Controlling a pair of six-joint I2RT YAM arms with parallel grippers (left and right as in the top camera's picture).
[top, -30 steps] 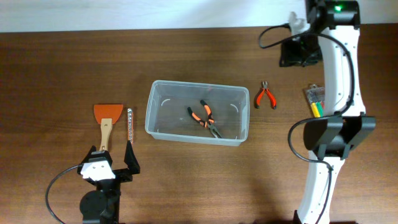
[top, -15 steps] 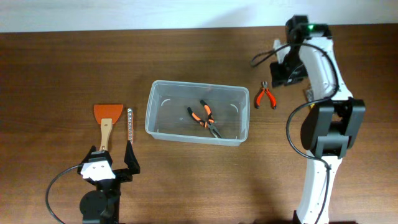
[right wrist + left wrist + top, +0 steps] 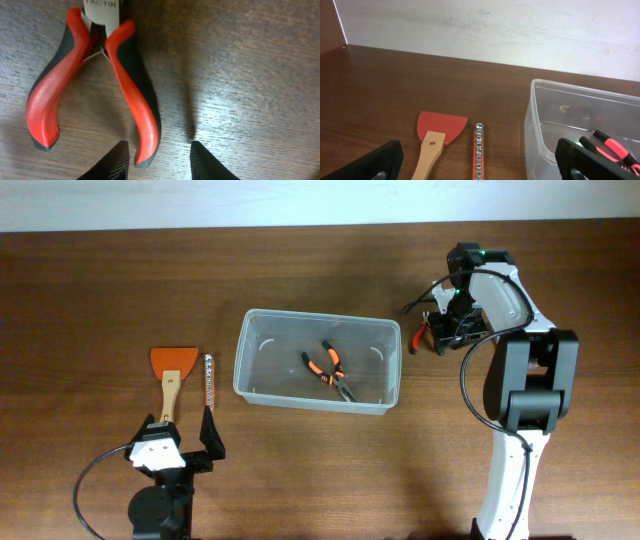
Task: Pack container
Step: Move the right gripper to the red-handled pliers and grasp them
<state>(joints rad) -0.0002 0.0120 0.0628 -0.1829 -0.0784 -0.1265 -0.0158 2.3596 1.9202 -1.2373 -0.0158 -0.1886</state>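
Clear plastic container [image 3: 243,370] at mid-bench [image 3: 100,280] holds one pair of orange-handled pliers [image 3: 328,370]. Not yet packed: red-handled cutters [image 3: 90,80] just right of it, with scraper [image 3: 172,362] and metal strip [image 3: 209,378] on its left. Right gripper [image 3: 159,161] is down at the cutters, parted and empty. Left gripper [image 3: 480,167] is wide apart and empty.

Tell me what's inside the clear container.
One pair of orange-handled pliers lies in the container. The rest of its floor shows bare from overhead; nothing there is covered.
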